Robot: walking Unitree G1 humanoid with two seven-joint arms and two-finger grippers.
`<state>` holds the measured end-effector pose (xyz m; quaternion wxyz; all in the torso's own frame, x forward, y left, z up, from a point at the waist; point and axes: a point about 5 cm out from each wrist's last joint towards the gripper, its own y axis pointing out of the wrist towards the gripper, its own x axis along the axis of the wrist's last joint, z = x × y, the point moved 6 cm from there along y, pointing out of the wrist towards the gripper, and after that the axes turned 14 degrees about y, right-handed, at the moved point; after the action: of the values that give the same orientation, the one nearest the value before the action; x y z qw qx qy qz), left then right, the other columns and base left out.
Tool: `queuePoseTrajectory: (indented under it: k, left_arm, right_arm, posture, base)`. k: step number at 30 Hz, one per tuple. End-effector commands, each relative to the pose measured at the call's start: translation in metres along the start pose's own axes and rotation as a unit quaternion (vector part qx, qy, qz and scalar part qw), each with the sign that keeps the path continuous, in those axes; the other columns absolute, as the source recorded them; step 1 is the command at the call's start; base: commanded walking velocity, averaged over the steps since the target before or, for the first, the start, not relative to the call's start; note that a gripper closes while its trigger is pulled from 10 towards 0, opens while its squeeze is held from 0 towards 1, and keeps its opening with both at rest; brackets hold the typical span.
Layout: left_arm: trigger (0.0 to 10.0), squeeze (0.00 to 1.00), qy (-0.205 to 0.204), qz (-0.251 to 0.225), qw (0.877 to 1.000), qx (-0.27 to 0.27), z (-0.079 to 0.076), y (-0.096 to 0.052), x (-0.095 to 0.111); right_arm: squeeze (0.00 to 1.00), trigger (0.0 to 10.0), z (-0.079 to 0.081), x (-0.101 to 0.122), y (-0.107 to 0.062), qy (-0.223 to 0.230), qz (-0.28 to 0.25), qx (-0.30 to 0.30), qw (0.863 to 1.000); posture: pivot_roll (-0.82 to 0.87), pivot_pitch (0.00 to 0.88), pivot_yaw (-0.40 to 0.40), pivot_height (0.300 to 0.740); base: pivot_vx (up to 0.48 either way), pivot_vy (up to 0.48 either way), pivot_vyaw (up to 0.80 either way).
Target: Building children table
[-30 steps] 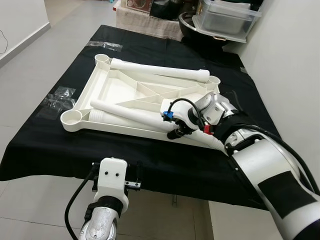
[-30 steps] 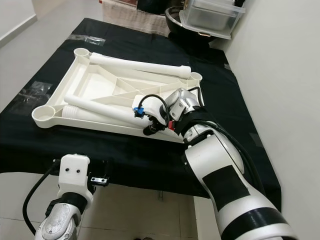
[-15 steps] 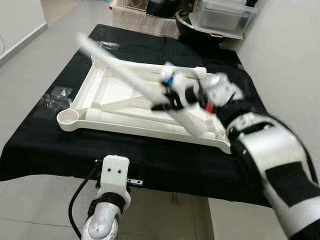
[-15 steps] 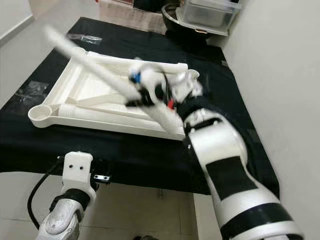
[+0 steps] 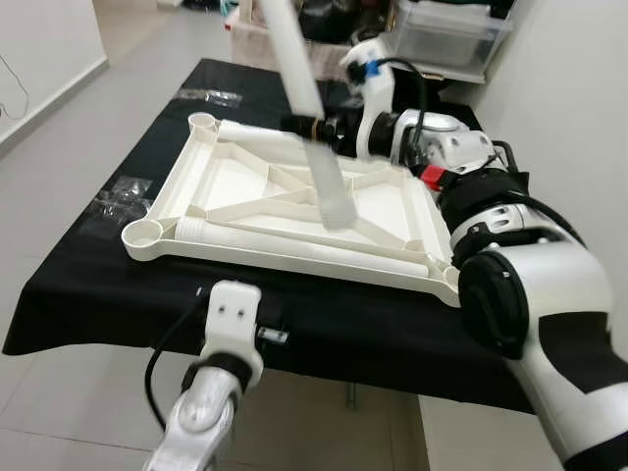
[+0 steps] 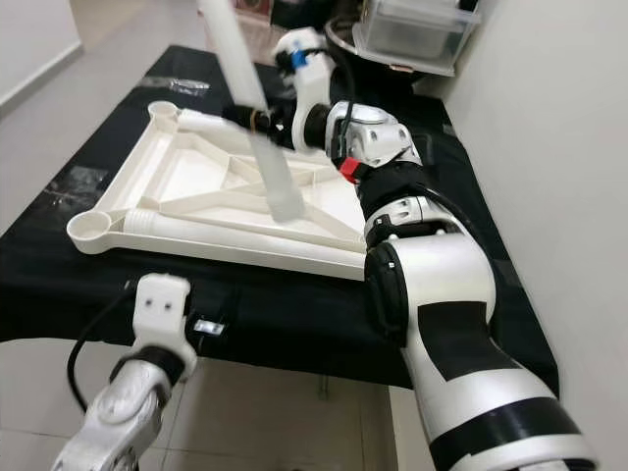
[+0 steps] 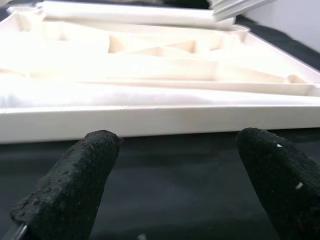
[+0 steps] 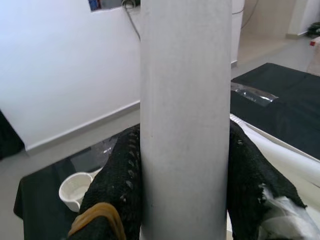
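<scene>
Domestic interior, apparently: tiled floor [image 5: 59,118], white walls [image 5: 579,88], black-draped table [image 5: 98,294], clear storage bin [image 5: 446,34] stowed behind.

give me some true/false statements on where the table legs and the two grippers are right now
1. The right gripper is shut on a white table leg. True.
2. That held leg lies flat in the upside-down tabletop. False: it is lifted nearly upright above the tabletop, lower end over the middle ribs.
3. The left gripper holds a leg. False: its fingers are open and empty, low at the near table edge.
4. A second leg lies along the tabletop's near rim. True.
5. The tabletop rests on a black cloth. True.
</scene>
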<state>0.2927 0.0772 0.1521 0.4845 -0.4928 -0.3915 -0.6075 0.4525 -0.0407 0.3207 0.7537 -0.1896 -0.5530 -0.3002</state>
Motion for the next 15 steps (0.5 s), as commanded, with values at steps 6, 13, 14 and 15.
queuePoseTrajectory:
  k: [6,13,14,15]
  left_arm:
    - [10.0,0.00,0.013,-0.001,1.000,-0.018,0.007,0.014,-0.002]
    - [10.0,0.00,0.024,-0.006,0.999,-0.036,0.007,0.027,-0.003]
    - [10.0,0.00,0.027,-0.005,0.999,-0.037,0.007,0.028,-0.004]
    - [10.0,0.00,0.025,-0.003,0.999,-0.038,0.007,0.028,-0.006]
  right_arm:
    - [0.00,0.0,-0.010,-0.018,-0.002,0.083,-0.069,-0.027,0.994]
    - [0.00,0.0,-0.010,-0.035,-0.007,0.128,-0.112,-0.049,0.984]
    - [0.00,0.0,-0.009,-0.037,-0.008,0.126,-0.115,-0.047,0.984]
    - [0.00,0.0,-0.005,-0.040,-0.009,0.129,-0.121,-0.045,0.983]
  posture:
    - [0.05,0.000,-0.107,0.740]
    - [0.05,0.000,-0.096,0.740]
    - [0.05,0.000,-0.096,0.740]
    - [0.04,0.000,-0.088,0.740]
  base:
    - [0.000,0.000,0.00]
    - [0.000,0.000,0.00]
    - [0.000,0.000,0.00]
    - [0.000,0.000,0.00]
